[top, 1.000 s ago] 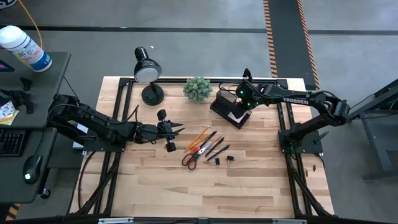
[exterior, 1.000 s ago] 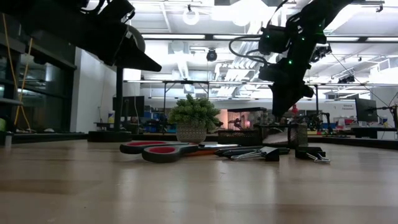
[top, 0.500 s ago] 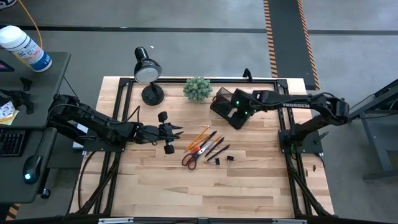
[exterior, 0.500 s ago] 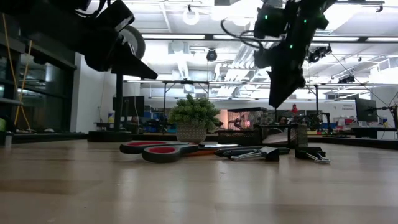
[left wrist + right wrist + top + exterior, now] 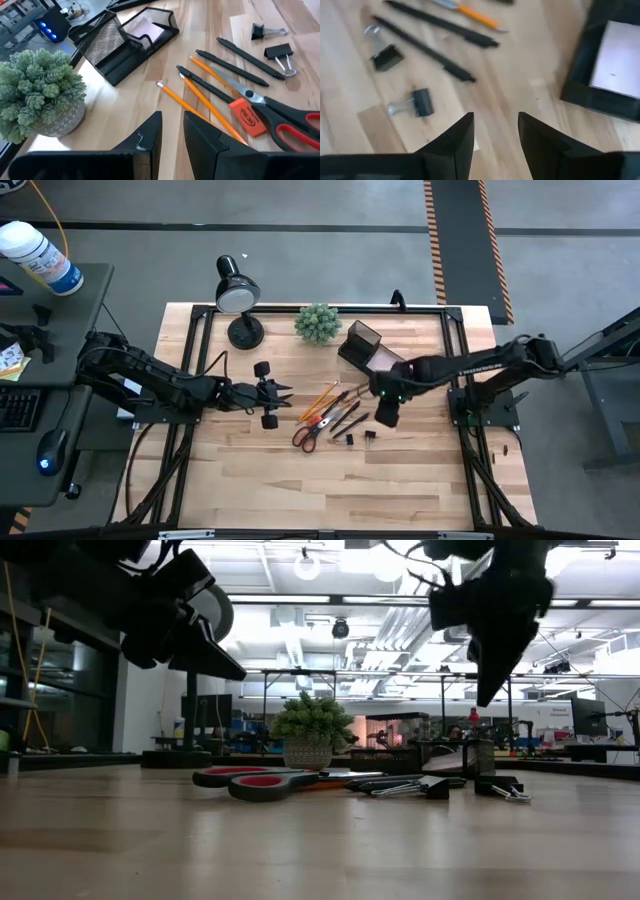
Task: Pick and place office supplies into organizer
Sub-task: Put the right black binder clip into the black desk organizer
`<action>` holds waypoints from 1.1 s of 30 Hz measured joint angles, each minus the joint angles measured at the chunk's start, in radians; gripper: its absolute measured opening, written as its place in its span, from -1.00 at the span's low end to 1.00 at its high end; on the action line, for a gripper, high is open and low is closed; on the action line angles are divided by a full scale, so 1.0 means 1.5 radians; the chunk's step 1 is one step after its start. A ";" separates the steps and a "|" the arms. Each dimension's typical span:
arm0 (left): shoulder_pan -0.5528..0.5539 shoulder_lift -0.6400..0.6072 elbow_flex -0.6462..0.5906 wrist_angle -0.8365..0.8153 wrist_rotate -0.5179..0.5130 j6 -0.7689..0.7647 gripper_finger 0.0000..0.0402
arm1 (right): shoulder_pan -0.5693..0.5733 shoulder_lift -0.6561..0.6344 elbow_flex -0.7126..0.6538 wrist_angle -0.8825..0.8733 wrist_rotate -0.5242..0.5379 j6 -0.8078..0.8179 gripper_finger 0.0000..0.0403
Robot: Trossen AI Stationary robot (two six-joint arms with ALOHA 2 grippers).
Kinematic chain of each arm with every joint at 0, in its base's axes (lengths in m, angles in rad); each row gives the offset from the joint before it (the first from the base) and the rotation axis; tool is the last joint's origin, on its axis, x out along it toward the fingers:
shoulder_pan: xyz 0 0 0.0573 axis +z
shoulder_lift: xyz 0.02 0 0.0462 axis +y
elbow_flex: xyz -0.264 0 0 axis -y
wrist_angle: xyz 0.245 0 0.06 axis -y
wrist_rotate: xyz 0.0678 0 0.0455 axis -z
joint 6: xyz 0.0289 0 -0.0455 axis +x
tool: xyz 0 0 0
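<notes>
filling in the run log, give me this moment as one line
left gripper: open, empty, hovering beside pencils | right gripper: open, empty, above clips | sticky-note pad: in organizer

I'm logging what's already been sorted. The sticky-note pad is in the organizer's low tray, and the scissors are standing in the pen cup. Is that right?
Only the first half is right. The sticky-note pad does lie in the organizer's low tray, but the scissors are not in the pen cup. They lie flat on the table beside the pencils and pens, as the left wrist view shows.
</notes>
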 joint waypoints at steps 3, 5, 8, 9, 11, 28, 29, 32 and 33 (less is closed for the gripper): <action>0.000 0.000 0.000 0.000 0.002 0.000 -0.67 | 0.046 0.000 0.000 0.001 0.010 -0.038 -0.30; 0.000 0.000 0.000 -0.001 0.003 0.000 -0.67 | 0.077 0.002 0.000 0.003 0.024 -0.094 -0.31; 0.000 0.000 0.000 -0.005 0.007 0.000 -0.67 | 0.118 0.003 0.000 0.006 0.022 -0.237 -0.33; 0.000 0.000 0.000 -0.005 0.007 0.000 -0.67 | 0.129 0.003 0.000 0.009 0.014 -0.289 -0.34; 0.000 0.000 0.000 -0.005 0.007 0.000 -0.67 | 0.149 0.003 0.000 0.022 0.010 -0.379 -0.34; 0.000 0.000 0.000 -0.021 0.012 -0.001 -0.67 | 0.209 0.132 0.000 0.135 0.003 -0.718 -0.34; 0.000 0.000 0.000 -0.021 0.012 -0.001 -0.67 | 0.209 0.139 0.000 0.134 0.002 -0.734 -0.34; 0.000 0.000 0.000 -0.020 0.012 -0.002 -0.67 | 0.209 0.154 0.000 0.135 -0.001 -0.782 -0.34; 0.000 0.000 0.000 -0.021 0.012 -0.002 -0.67 | 0.209 0.157 0.000 0.135 0.001 -0.803 -0.34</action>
